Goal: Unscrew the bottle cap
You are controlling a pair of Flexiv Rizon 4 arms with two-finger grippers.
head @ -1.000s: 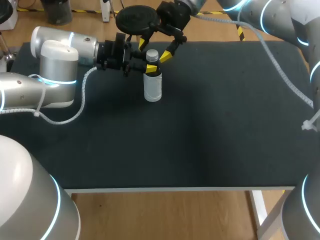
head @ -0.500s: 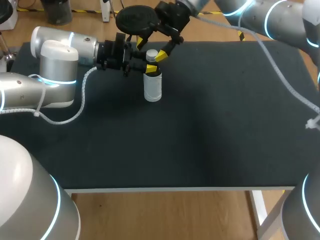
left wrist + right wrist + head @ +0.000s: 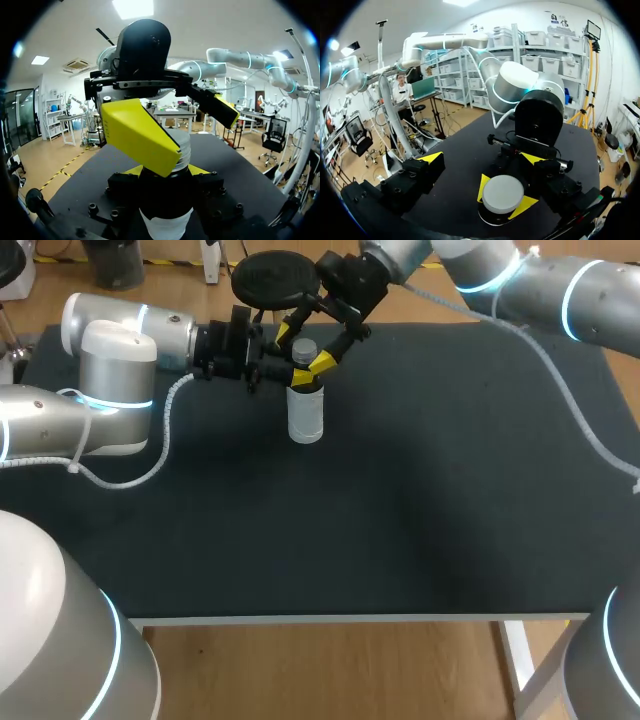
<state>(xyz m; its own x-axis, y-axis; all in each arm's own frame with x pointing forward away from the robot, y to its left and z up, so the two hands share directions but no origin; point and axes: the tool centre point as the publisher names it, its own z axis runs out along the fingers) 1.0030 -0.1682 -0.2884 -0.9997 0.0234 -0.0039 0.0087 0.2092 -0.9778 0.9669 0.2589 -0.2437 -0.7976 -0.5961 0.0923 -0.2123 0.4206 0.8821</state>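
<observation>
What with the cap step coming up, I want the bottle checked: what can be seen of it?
The bottle is small, clear-looking plastic with a whitish body and a pale grey cap, still on. It stands upright on the black table, towards the far edge. The left hand clamps its neck from two sides; the right hand, open, straddles the cap.

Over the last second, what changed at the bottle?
The right hand twisted above the grey screw cap, and one yellow fingertip swung closer to the clear plastic bottle. Its arm swung rightward in the head view. It is open and grips nothing. The left hand stayed shut on the bottle's neck, and the bottle did not move.
</observation>
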